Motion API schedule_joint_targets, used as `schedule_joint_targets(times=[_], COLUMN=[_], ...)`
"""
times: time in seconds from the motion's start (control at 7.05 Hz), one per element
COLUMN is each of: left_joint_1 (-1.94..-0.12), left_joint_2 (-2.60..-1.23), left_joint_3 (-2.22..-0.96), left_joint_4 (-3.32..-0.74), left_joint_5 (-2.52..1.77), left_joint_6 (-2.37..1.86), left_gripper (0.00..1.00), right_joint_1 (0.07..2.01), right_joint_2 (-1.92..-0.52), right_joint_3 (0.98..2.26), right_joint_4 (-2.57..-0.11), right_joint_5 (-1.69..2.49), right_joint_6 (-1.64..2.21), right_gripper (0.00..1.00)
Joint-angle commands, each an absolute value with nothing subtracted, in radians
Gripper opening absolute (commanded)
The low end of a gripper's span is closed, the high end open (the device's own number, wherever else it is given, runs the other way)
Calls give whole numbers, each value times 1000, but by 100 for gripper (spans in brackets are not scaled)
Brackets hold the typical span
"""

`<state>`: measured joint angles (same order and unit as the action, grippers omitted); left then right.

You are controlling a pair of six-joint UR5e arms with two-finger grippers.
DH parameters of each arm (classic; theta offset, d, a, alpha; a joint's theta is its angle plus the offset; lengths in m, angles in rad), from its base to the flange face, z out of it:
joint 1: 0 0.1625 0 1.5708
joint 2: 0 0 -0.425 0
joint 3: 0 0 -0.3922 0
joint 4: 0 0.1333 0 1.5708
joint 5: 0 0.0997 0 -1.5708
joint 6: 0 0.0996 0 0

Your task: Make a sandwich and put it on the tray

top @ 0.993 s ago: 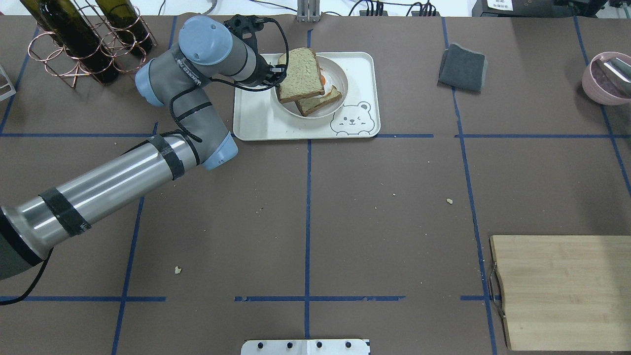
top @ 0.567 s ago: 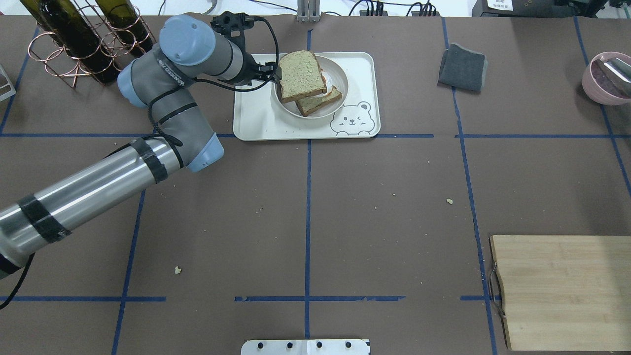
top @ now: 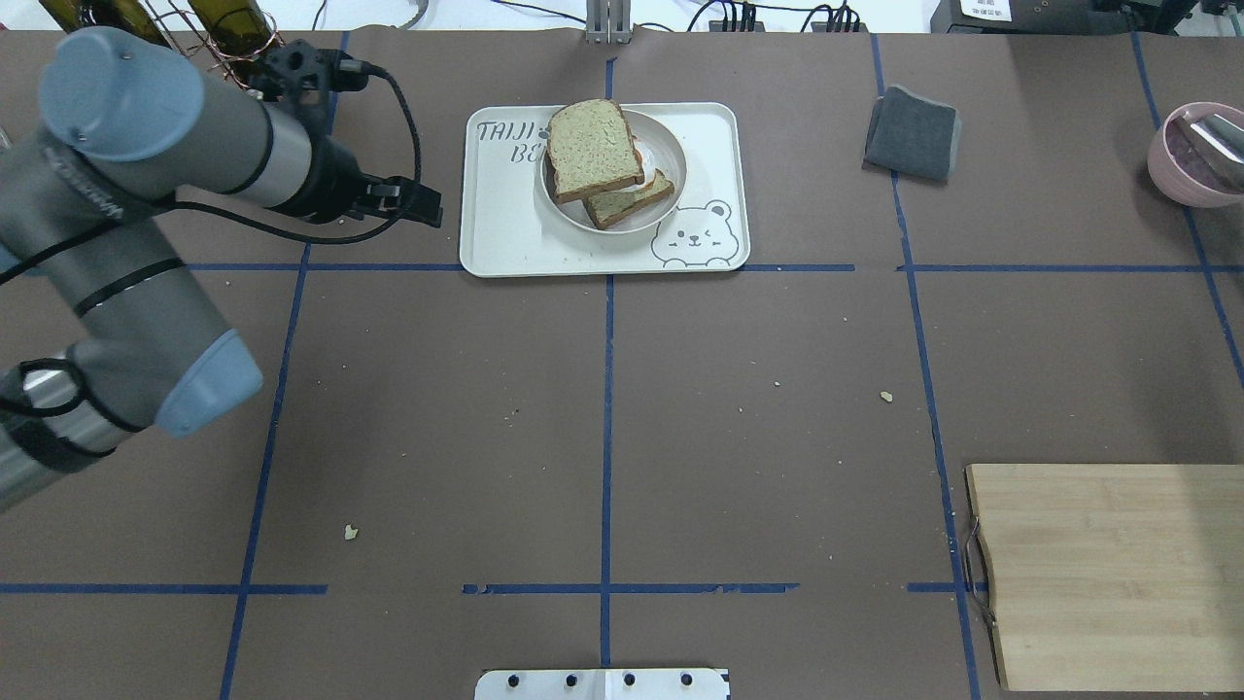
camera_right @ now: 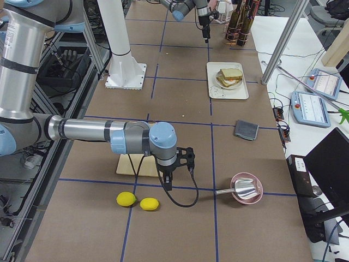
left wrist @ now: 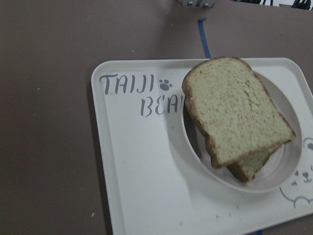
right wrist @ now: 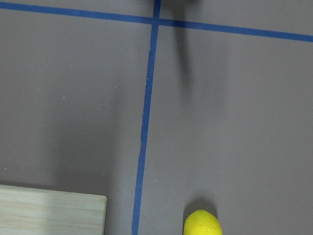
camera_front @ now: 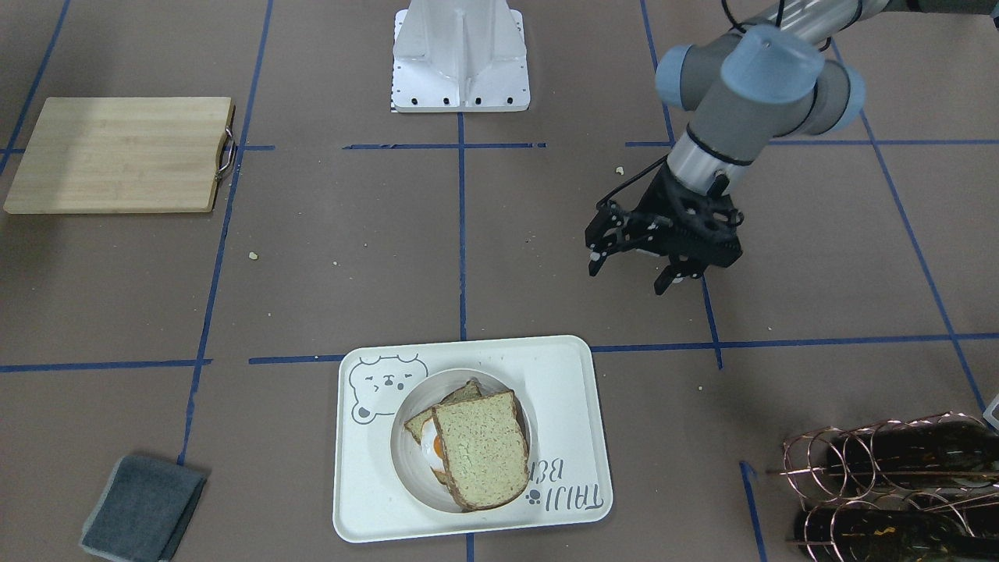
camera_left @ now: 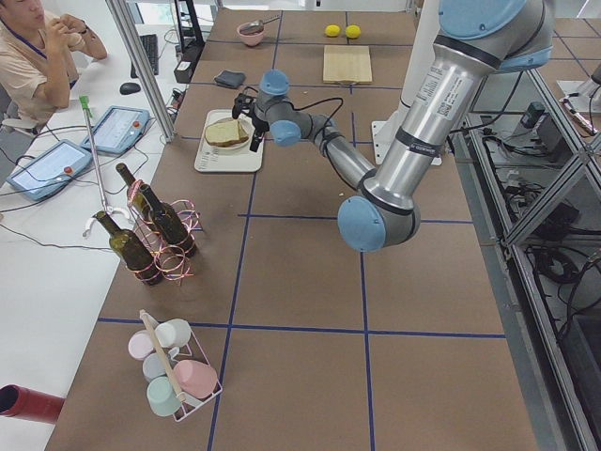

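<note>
The sandwich (top: 593, 151) lies in the small off-white bowl (top: 671, 165) on the cream bear tray (top: 505, 233). Its top slice sits skewed over the bottom slice, and the egg's orange yolk (camera_front: 435, 449) peeks out at one side. My left gripper (top: 428, 209) is open and empty, above the table just left of the tray; the front view shows its spread fingers (camera_front: 628, 279). The left wrist view looks down on the sandwich (left wrist: 234, 117) and the tray (left wrist: 137, 166). My right gripper (camera_right: 168, 183) hangs far off by the cutting board; it is open.
A wooden cutting board (top: 1108, 574) lies at the near right. A grey cloth (top: 914, 131) and a pink bowl with a metal scoop (top: 1191, 156) are at the far right. Wine bottles in a copper rack (camera_front: 890, 468) stand behind my left arm. Two lemons (camera_right: 136, 201) lie near the right gripper.
My left gripper has drawn back from the top bread slice, off the tray to the left. The slice stays on the sandwich in the bowl.
</note>
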<state>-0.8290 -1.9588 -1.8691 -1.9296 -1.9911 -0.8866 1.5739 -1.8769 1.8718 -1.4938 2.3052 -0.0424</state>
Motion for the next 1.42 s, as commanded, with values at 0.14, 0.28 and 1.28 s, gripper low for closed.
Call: schedule_joint_targets(times=[0.14,0.28,1.28], left_joint_1=[-1131,-1270,-1640], left_joint_2=[-1506,-1391,-1216], left_joint_3=[-2094,-2056,-1985], left_joint_4=[-1864,-1859,-1606], left_joint_5=[-2200,-2350,-2363], left_joint_6=[-294,-129,147], left_gripper=[100,100,100], right_joint_1=[1569,1569,1569], right_joint_2=[-1864,-1864,-1868], right_joint_3=[1873,1870,1867], right_joint_4=[-1506,-1508,-1505], right_joint_5=[2306,2310,2309], right_joint_6=[-43,-43,-52], right_gripper=[100,100,100])
